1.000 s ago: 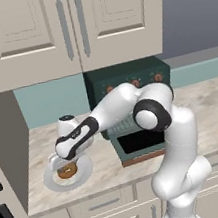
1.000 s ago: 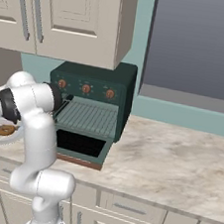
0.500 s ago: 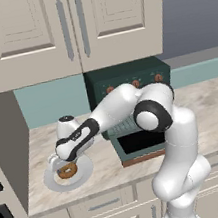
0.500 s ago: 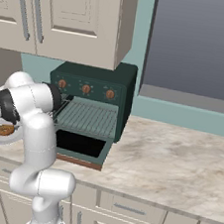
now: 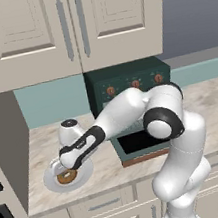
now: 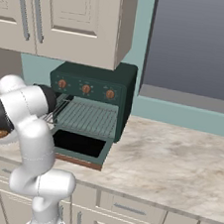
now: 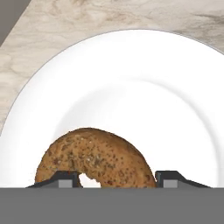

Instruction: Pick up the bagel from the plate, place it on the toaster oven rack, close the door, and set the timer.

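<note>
Two-finger gripper sits low over the round, shallow white plate. Dark fingertips stand wide apart, the left one over the golden-brown speckled bagel ring by its centre hole, the right one just outside its right edge. The bagel lies flat on the plate, only its right part between them. Whether either tip touches the crust cannot be told from the hand view. Bagel is not lifted.

Bagel: matte, toasted brown, dark seed flecks, part of the centre hole visible at the lower edge. Plate: smooth, glossy, plain, with a faint inner ring, much wider than the bagel.

From the left base view the plate rests on the beige marbled stone counter near its left end, bagel on it, white arm reaching down over it. Well to the right stands the dark green toaster oven with three copper knobs. Its dark green door hangs open, lying flat out front; the silver wire rack shows inside. Cream panelled cabinets hang above, teal backsplash behind, cream drawers below the counter.
</note>
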Motion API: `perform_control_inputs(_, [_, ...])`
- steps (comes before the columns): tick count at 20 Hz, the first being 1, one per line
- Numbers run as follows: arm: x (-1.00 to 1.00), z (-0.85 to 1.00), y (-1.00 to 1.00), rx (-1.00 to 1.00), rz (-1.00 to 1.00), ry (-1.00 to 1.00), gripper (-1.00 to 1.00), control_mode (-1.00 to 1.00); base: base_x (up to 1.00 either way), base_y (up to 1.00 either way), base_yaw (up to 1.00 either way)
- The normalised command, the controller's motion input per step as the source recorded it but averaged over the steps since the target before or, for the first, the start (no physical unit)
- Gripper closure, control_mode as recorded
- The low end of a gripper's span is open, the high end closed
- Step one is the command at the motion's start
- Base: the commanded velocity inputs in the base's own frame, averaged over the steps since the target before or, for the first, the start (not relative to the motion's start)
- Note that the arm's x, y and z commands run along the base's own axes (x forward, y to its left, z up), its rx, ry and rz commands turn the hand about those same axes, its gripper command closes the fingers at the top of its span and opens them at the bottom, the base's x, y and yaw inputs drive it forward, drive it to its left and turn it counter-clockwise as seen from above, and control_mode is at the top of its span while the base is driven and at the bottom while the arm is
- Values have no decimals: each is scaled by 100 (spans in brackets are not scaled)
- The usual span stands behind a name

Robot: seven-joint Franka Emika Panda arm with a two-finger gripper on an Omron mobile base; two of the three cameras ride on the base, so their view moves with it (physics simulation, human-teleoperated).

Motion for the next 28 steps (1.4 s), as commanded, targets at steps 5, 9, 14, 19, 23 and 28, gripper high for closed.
perform_control_inputs(5, [-4,0,-23,8,-1,2,100,-100,0,0,0])
perform_control_inputs(9, [-19,19,-24,9,-2,1,100,-100,0,0,0])
perform_control_inputs(14, [-72,98,-2,11,0,-7,100,-100,0,0,0])
perform_control_inputs(19, [-39,100,-12,1,-3,-4,100,-100,0,0,0])
perform_control_inputs(23, [-8,100,-36,0,-8,-2,100,-100,0,0,0])
perform_control_inputs(28, [0,100,-75,-2,-11,0,100,-100,0,0,0])
